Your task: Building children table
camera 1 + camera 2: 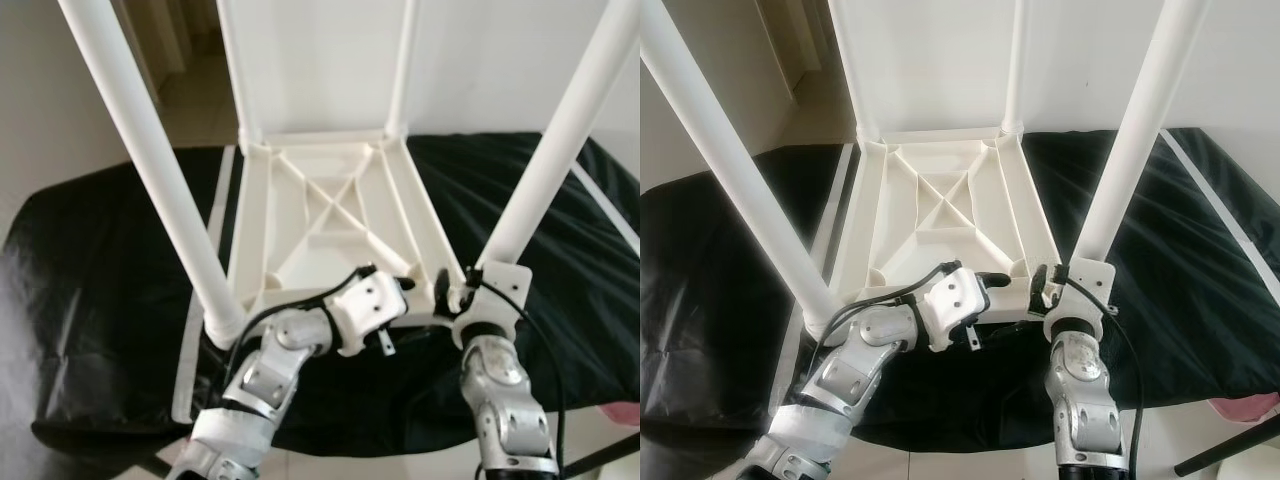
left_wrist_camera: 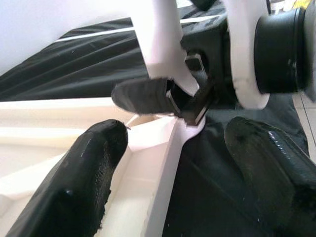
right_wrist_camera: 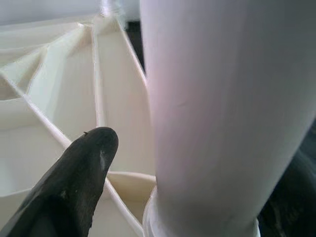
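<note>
Upside-down white children's table point(image 1: 330, 215) lying on a black sheet point(image 1: 90, 280), both grippers at its near edge.

The tabletop rests underside up, ribs crossing in an X, with four white legs standing upward: two near legs point(image 1: 150, 160) point(image 1: 560, 140) at the front corners and two at the far corners. The right gripper point(image 1: 1052, 285) is at the near right corner, its jaws open at the base of the near right leg point(image 3: 222, 113), one black finger point(image 3: 74, 182) lying inside the rim beside a rib. The left gripper point(image 2: 173, 163) sits just beside it along the near edge, jaws released, one finger point(image 2: 74, 182) over the white rim and the other over the black sheet. The sheet covers a low surface on a pale tiled floor point(image 1: 200, 90).
</note>
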Tool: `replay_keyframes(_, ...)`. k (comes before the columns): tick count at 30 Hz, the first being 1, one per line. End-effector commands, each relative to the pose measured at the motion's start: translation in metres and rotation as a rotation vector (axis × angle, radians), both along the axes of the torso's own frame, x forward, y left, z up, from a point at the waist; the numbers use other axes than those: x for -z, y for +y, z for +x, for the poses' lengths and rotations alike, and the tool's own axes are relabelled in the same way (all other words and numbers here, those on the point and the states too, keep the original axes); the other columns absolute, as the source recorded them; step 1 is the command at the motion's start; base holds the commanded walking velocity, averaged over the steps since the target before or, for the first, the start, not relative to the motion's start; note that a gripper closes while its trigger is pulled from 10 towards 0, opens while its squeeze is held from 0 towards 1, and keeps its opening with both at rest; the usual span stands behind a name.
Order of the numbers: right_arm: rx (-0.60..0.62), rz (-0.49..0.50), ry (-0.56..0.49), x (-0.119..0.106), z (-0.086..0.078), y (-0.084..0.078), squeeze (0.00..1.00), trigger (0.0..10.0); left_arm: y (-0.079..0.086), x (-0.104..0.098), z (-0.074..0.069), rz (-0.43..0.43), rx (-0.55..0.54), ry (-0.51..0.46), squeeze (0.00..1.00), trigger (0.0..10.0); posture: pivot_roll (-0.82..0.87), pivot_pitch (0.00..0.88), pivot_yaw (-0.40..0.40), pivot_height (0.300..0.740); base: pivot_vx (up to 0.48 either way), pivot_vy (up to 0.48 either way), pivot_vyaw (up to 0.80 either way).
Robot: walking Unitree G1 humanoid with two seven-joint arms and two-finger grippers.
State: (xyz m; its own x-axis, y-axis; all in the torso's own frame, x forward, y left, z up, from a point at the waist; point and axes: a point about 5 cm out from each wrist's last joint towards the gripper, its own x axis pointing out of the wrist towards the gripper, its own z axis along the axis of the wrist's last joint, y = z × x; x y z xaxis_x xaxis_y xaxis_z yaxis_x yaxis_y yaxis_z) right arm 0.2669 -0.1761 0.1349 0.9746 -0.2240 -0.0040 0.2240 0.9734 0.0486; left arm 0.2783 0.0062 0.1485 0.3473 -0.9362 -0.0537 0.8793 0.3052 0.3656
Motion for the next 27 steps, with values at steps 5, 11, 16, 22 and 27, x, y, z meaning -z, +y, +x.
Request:
replay_keyframes(5, -0.153, -0.037, -0.047, -0.002, -0.007, -0.026, 0.00, 10.0, 0.015, 0.007, -0.002, 0.014, -0.044, 0.007, 0.00, 10.0, -0.12, 0.006, 0.037, 0.740, 0.000, 0.000, 0.00)
replay_keyframes(11, -0.287, -0.035, -0.042, 0.001, -0.010, -0.036, 0.00, 10.0, 0.024, 0.008, -0.005, 0.037, -0.014, 0.012, 0.00, 10.0, -0.12, 0.007, 0.039, 0.740, 0.000, 0.000, 0.00)
replay_keyframes(16, -0.409, -0.023, -0.044, 0.005, -0.009, -0.038, 0.00, 10.0, 0.028, 0.007, -0.007, 0.051, 0.000, 0.014, 0.00, 10.0, -0.11, 0.006, 0.041, 0.740, 0.000, 0.000, 0.00)
replay_keyframes(22, -0.549, -0.107, 0.013, 0.015, -0.003, -0.045, 0.00, 10.0, 0.030, 0.008, -0.012, 0.076, 0.034, 0.027, 0.00, 10.0, -0.10, 0.003, 0.042, 0.740, 0.000, 0.000, 0.00)
replay_keyframes(27, -0.612, -0.179, 0.004, 0.009, 0.016, -0.048, 0.00, 10.0, 0.027, 0.008, -0.013, 0.078, 0.033, 0.027, 0.00, 10.0, -0.10, 0.000, 0.037, 0.740, 0.000, 0.000, 0.00)
